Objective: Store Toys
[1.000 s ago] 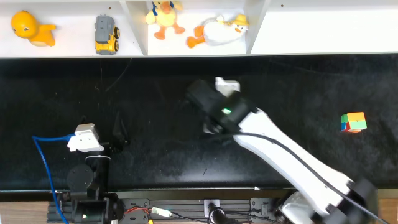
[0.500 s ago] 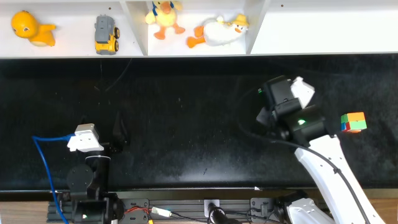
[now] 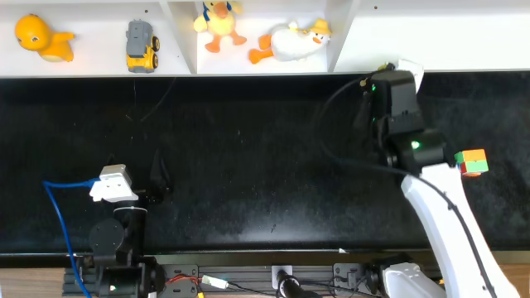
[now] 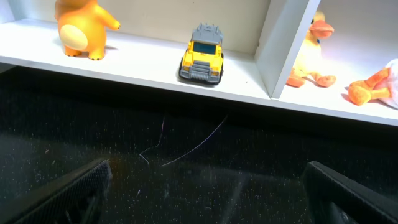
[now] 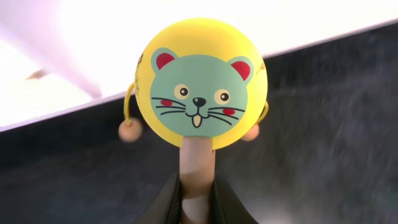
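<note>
The right tool (image 5: 198, 190) is clamped narrow on the wooden handle of a rattle drum (image 5: 200, 81), a yellow round toy with a green animal face and a bead hanging on a string at each side. The drum stands upright above the fingers, held off the black desk (image 3: 248, 165). Seen from above, the right arm reaches to about 1 o'clock of the desk, its wrist at the front edge of the white shelf (image 3: 431, 58), by the divider between the middle and right compartments. Whether the drum is already inside a compartment I cannot tell.

A colour cube (image 3: 470, 163) lies on the desk at 3 o'clock, just beside the right arm's forearm in the top view.

The left tool (image 4: 208, 193) sits low at 8 o'clock, its fingers spread wide with nothing between them, facing the shelf. A blue cable (image 3: 62, 199) loops beside that arm.

On the shelf, the left compartment holds an orange dinosaur-like figure at 10 o'clock and a yellow truck (image 3: 141, 45) near it, apart. The middle compartment holds a yellow duckling plush (image 3: 219, 21) and a white duck plush (image 3: 290, 41) lying on its side, close together at 12 o'clock
</note>
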